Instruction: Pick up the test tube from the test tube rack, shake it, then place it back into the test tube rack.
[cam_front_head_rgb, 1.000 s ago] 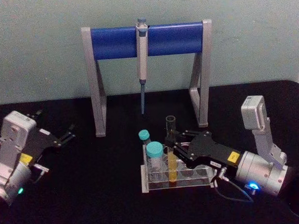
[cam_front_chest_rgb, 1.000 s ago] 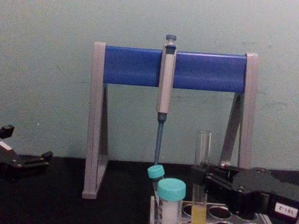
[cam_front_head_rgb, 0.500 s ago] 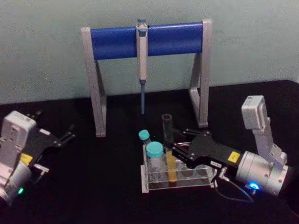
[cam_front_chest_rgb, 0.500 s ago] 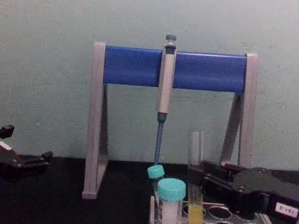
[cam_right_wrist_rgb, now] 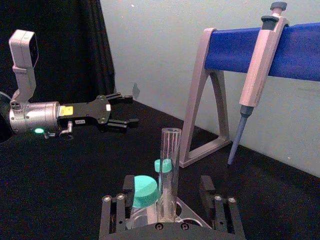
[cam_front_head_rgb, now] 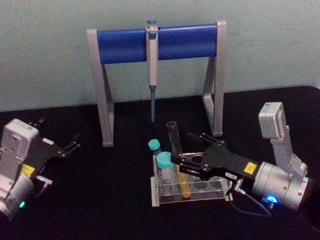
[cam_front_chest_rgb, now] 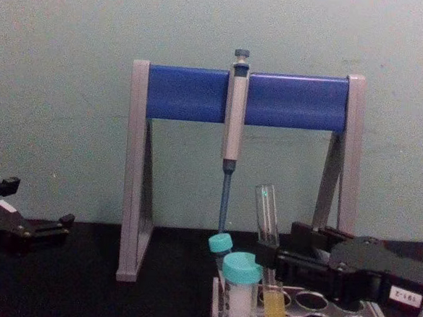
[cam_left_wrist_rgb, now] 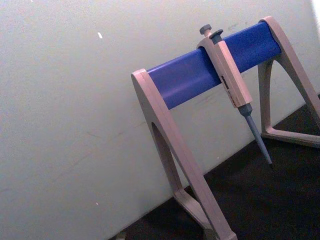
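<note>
Pale green wall is sitting behind everything, and a black counter (cam_front_head_rgb: 116, 207) is carrying the whole setup. Starting on the left, the left claw (cam_front_head_rgb: 71, 145) is hanging out near the counter's left edge with its fingers parted and nothing between them, well apart from the action. Moving toward the middle, the grey-and-blue pipette stand (cam_front_head_rgb: 156, 43) is standing at the back near the wall, and a grey pipette (cam_front_head_rgb: 152, 56) is hanging off its blue bar with the tip pointing down. In front of that stand, the test tube rack (cam_front_head_rgb: 189, 190) is sitting on the counter, low and see-through with round holes in its top. A wide teal-capped vial (cam_front_head_rgb: 166, 170) is standing in the rack's left end, and a small teal-capped tube (cam_front_head_rgb: 154, 147) is poking up just behind it. Right beside the vial, the test tube (cam_front_head_rgb: 177, 156) is standing in the rack with its yellow liquid low down, and it's leaning so the open top is tipping toward the left. Its lower end is sitting down inside the rack. The right claw (cam_front_head_rgb: 184, 164) is reaching in from the right over the rack and is letting go of the test tube around its middle, above the liquid, fingers opening on either side of the glass.
</note>
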Controlling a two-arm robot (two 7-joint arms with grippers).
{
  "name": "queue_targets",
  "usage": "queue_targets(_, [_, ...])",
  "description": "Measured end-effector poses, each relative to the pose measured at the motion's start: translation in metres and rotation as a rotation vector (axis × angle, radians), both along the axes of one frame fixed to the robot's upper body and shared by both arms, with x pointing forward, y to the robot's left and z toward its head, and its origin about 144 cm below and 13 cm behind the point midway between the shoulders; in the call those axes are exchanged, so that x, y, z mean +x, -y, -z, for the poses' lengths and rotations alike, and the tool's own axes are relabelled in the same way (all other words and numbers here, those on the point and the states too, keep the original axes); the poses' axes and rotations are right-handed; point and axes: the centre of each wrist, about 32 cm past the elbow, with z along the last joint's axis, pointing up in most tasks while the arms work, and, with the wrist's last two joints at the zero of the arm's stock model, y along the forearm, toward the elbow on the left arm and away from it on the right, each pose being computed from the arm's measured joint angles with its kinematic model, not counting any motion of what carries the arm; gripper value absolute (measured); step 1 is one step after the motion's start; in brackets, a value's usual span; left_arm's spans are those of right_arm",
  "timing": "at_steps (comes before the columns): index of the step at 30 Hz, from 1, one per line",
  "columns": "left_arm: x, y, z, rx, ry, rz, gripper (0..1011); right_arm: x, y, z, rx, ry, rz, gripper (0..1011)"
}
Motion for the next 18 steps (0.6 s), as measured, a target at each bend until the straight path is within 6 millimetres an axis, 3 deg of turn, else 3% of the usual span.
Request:
queue_targets(7, [0.0,0.0,0.0,0.0,0.0,0.0,1001,0.0,0.0,0.0,0.0,0.0,-0.001,990])
queue_targets(18, [0.0,0.0,0.0,0.0,0.0,0.0,1001,0.0,-0.0001,-0.0002,0.001,0.0,-0.004,1000])
